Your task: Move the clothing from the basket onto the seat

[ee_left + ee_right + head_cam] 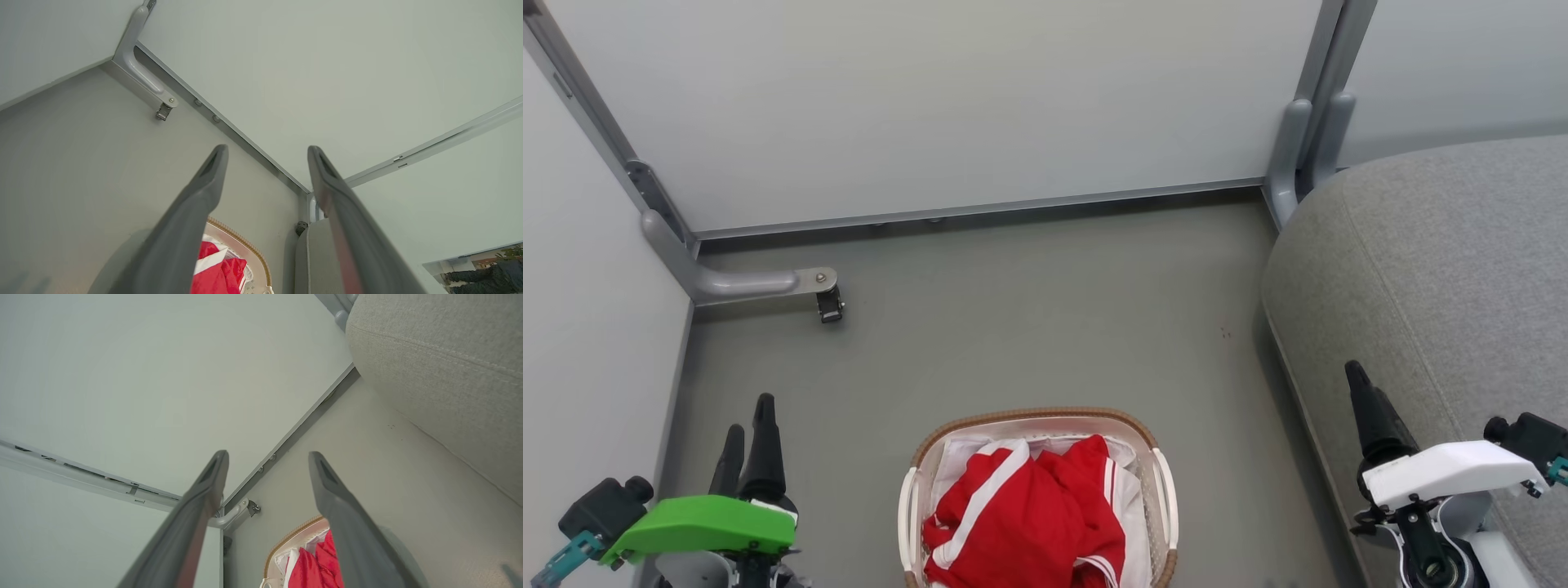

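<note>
The head view's bottom edge cuts off the basket [1037, 415] and clothing [1029, 523]; its right, the seat [1437, 269].

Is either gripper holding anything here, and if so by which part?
Nothing is held. The left gripper and the right gripper are both open with nothing between their fingers; the clothing lies in the basket.

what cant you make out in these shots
Head view: the basket has its near end cut off by the bottom edge.
Head view: the clothing is bunched, so how many pieces cannot be told.
Head view: the sofa runs off the right edge.
Left wrist view: the far scene at lower right is too small.
</note>
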